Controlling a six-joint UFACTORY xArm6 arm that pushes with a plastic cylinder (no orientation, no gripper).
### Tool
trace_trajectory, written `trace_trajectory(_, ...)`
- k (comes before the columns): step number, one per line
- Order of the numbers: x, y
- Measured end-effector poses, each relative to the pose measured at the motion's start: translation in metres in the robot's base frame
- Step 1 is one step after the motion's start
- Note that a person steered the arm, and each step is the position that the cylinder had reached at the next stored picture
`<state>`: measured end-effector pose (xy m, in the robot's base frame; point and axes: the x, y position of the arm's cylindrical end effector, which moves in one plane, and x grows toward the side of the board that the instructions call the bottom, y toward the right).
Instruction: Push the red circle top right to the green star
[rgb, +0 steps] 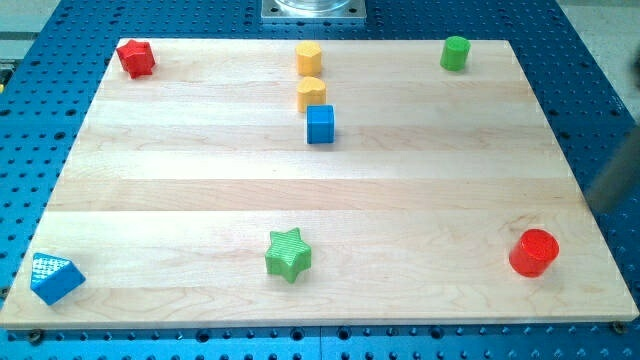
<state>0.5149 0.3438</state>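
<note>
The red circle (533, 252) lies near the board's bottom right corner. The green star (289, 254) lies at the bottom middle, far to the red circle's left. My rod shows as a blurred dark streak at the view's right edge. My tip (603, 206) is over the board's right edge, above and to the right of the red circle, apart from it.
A red block (135, 58) sits at the top left corner and a green circle (455, 52) at the top right. A yellow hexagon (309, 58), a yellow block (311, 94) and a blue cube (320, 124) line up at top middle. A blue triangle (55, 277) lies near the bottom left corner.
</note>
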Motion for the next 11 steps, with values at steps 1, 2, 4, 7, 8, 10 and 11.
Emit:
trace_trajectory(1,0.044,-0.036)
trace_trajectory(2,0.047,-0.104)
trace_trajectory(4,0.102,-0.163)
trace_trajectory(7,-0.044,-0.25)
trace_trajectory(8,-0.014,-0.245)
trace_trajectory(10,-0.054,-0.214)
trace_trajectory(11,-0.073,-0.236)
